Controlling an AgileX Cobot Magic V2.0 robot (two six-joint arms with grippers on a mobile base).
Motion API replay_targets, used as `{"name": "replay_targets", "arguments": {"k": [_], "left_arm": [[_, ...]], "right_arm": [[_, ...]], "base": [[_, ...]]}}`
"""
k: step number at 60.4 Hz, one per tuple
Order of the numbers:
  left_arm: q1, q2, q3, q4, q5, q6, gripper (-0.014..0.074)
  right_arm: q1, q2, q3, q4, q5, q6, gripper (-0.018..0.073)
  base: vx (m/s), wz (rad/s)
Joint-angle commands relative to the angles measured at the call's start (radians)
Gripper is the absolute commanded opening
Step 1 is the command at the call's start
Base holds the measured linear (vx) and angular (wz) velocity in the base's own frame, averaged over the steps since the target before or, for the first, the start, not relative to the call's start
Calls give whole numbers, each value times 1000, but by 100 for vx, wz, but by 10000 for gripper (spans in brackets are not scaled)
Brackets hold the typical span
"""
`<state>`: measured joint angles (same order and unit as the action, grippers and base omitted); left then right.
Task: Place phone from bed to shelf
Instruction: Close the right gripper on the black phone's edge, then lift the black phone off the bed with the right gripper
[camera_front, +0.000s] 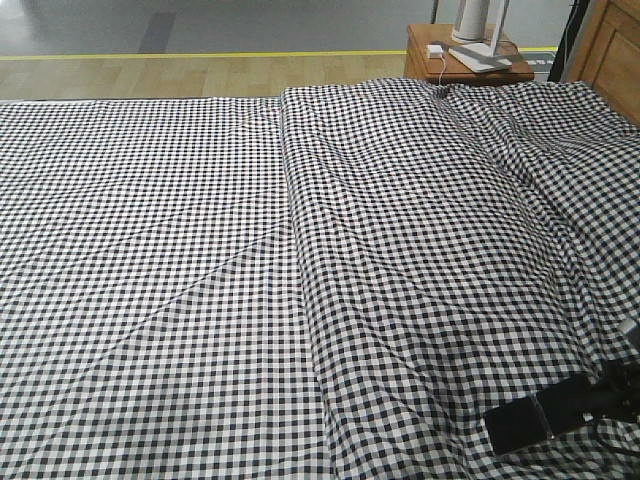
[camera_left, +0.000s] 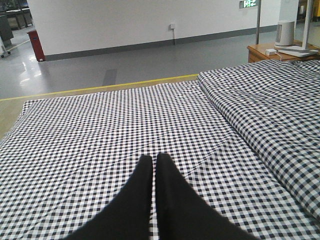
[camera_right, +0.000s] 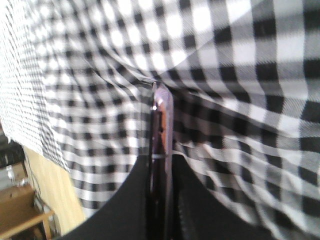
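Note:
The phone (camera_front: 515, 425) is a thin black slab at the lower right of the front view, just above the gingham bed (camera_front: 200, 250). My right gripper (camera_front: 568, 402) is shut on its near end. In the right wrist view the phone (camera_right: 162, 117) shows edge-on, glossy with a metallic rim, clamped between the black fingers of the right gripper (camera_right: 161, 159), with the bed's fabric (camera_right: 240, 75) close behind. My left gripper (camera_left: 153, 159) hovers over the flat bed (camera_left: 90, 140), shut and empty. Light wooden boards (camera_right: 20, 215) show at the lower left; whether they are the shelf I cannot tell.
A raised fold of the bed cover (camera_front: 300, 200) runs front to back. A reddish-brown nightstand (camera_front: 470, 62) with white items stands beyond the far edge, beside wooden furniture (camera_front: 612, 50). Grey floor with a yellow line (camera_left: 110, 86) lies past the bed.

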<state>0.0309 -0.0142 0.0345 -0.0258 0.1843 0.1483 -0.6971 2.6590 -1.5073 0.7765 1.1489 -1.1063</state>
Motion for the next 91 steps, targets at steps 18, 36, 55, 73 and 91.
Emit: {"name": "replay_targets", "arguments": {"k": [18,36,55,73,91], "left_arm": [[-7,-11,-22,-9,-72,-6,1],[-7,-11,-22,-9,-72,-6,1],[-7,-11,-22,-9,-72,-6,1],[-7,-11,-22,-9,-72,-6,1],[-7,-11,-22,-9,-72,-6,1]], "right_arm": [[63,-345,226,141,140,-106,-3],[245,-704,331,190,140,-91,-3],[403,-976,331,279,140,-54,-3],[607,-1135,331,324,139,-47,-3],[775,-1170,331,424,138,-56,-3]], "base": [[0,0],[0,0],[0,0],[0,0],[0,0]]}}
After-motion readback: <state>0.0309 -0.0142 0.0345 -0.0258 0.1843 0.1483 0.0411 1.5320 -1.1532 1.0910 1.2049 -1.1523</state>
